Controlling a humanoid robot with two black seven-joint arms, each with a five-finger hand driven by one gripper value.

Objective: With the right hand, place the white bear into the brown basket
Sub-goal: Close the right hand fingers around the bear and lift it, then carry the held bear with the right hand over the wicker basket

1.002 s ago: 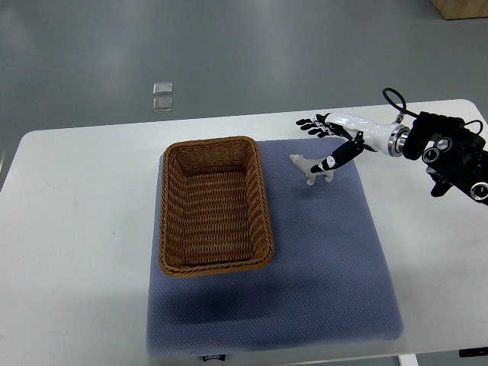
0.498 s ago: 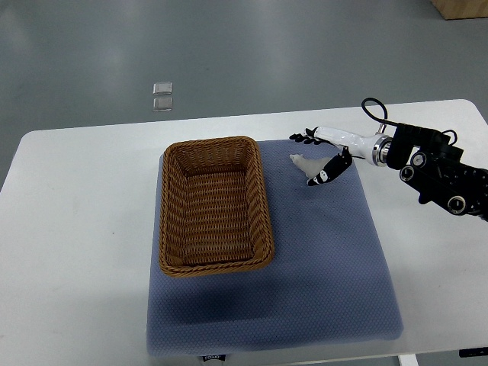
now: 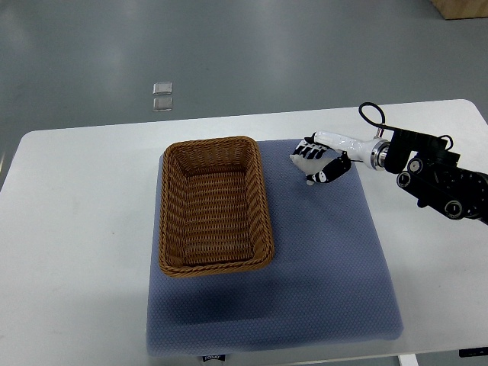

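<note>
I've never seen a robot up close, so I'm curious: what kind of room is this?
Probably a lab or test room: a plain white table on bare grey floor, with a blue mat, brown woven basket and small white toy bear laid out.

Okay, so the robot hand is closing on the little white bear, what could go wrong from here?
1. The right robot hand wraps only part of the small white toy bear, so the bear might slip out on lifting.
2. The brown woven wicker basket has a raised rim, which a low carry could clip.
3. Dragging could bunch the blue-grey fabric mat.
</note>
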